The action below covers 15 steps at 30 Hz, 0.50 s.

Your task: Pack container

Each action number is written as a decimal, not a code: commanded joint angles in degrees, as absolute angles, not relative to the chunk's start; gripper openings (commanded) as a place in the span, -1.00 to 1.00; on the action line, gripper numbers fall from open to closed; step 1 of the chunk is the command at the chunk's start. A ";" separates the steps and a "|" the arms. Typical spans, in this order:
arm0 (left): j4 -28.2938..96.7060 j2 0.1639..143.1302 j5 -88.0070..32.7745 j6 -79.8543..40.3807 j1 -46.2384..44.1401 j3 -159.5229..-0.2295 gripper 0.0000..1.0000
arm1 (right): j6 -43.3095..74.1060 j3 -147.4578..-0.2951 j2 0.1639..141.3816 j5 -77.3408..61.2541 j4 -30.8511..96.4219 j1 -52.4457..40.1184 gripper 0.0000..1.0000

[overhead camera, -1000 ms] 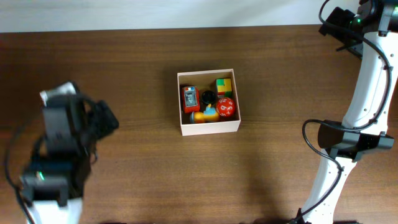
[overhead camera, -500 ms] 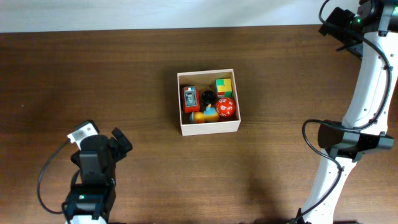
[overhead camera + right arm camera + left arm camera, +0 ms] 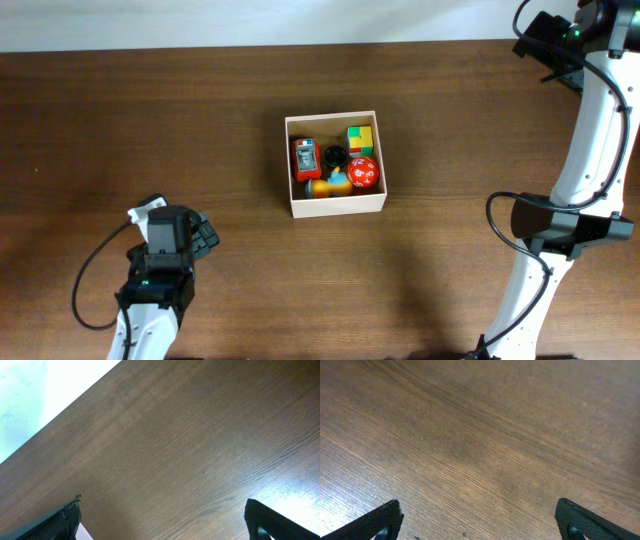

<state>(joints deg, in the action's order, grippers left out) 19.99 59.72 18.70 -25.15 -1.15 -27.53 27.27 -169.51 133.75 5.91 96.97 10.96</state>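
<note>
Near the middle of the worktop point(image 3: 450, 120) sits the container point(image 3: 338, 204), well apart from both arms, with small toys packed inside: a red ball point(image 3: 364, 174), a green-yellow block point(image 3: 360, 137), a red piece point(image 3: 306, 158) and a black one point(image 3: 334, 156) too small to identify. From its wrist camera the left tool point(image 3: 480, 521) shows only two dark fingertips, cut off by the lower edge, spread wide over bare wood and gripping nothing. Likewise the right tool point(image 3: 162, 515): tips far apart, empty, mostly out of frame. Overhead, the right arm runs off the top right corner.
</note>
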 commanded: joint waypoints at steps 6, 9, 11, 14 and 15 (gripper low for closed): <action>19.09 60.20 19.29 -25.26 -1.06 -27.22 0.99 | 27.94 -170.54 131.72 5.98 97.30 11.29 0.97; 19.09 60.20 19.29 -25.26 -1.06 -27.22 0.98 | 27.92 -170.54 131.72 5.98 97.30 11.29 0.98; 19.16 60.20 19.38 -25.23 -1.06 -27.22 0.99 | 27.92 -170.54 131.72 5.98 97.30 11.29 0.97; 20.21 60.20 20.10 -25.21 -1.06 -27.22 0.99 | 27.92 -170.54 131.72 5.98 97.30 11.29 0.97; 20.18 60.20 20.51 -25.21 -1.06 -27.22 0.99 | 27.92 -170.54 131.72 5.98 97.30 11.29 0.98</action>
